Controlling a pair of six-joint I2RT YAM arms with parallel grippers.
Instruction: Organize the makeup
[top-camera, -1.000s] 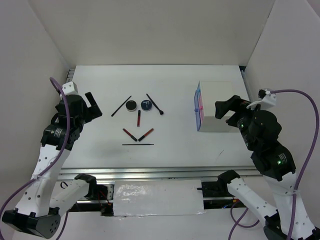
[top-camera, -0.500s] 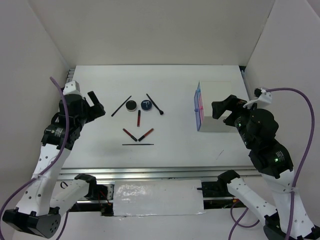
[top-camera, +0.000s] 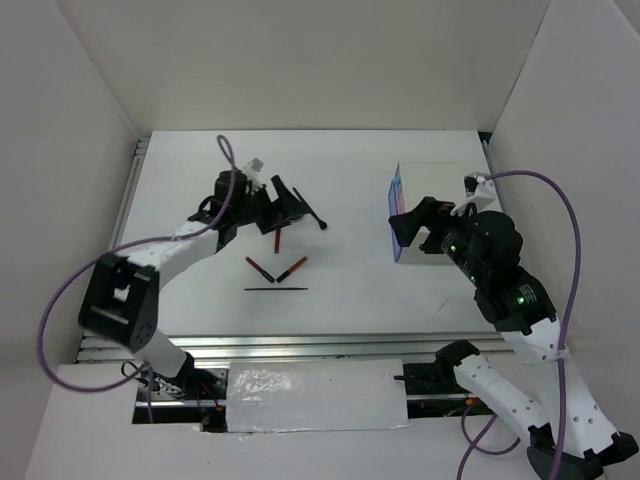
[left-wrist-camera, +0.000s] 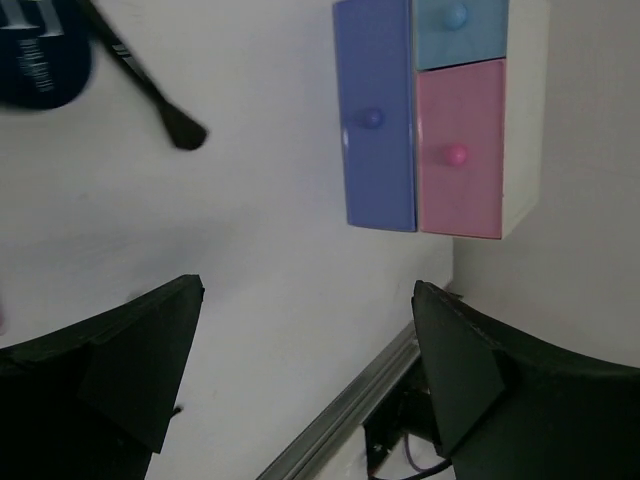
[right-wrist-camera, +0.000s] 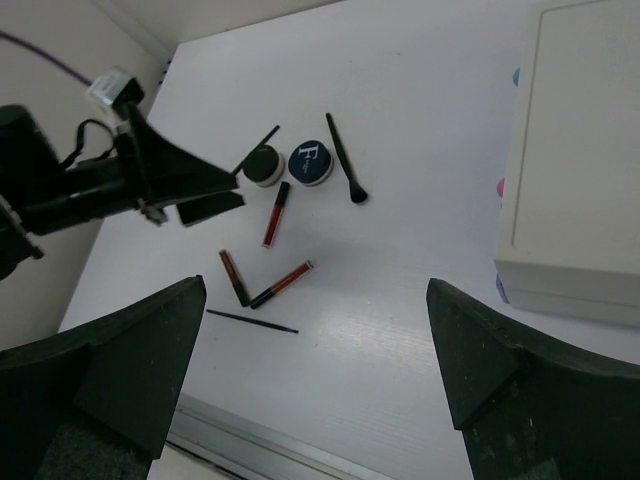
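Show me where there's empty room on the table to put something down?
The widest bare patch lies between the brush and the drawer box. Another bare strip runs between the thin black pencil and the near rail. It is crowded around the blue-topped compact and red sticks, where the left gripper hangs.

Round compacts: two – black compact, blue-topped compact. Red-and-black sticks: three – upper stick, lower-left stick, lower-right stick. Thin black pencils: two – upper pencil, lower pencil. One makeup brush. One white drawer box, three drawers – purple drawer, light-blue drawer, pink drawer. My grippers: two – left gripper, right gripper.
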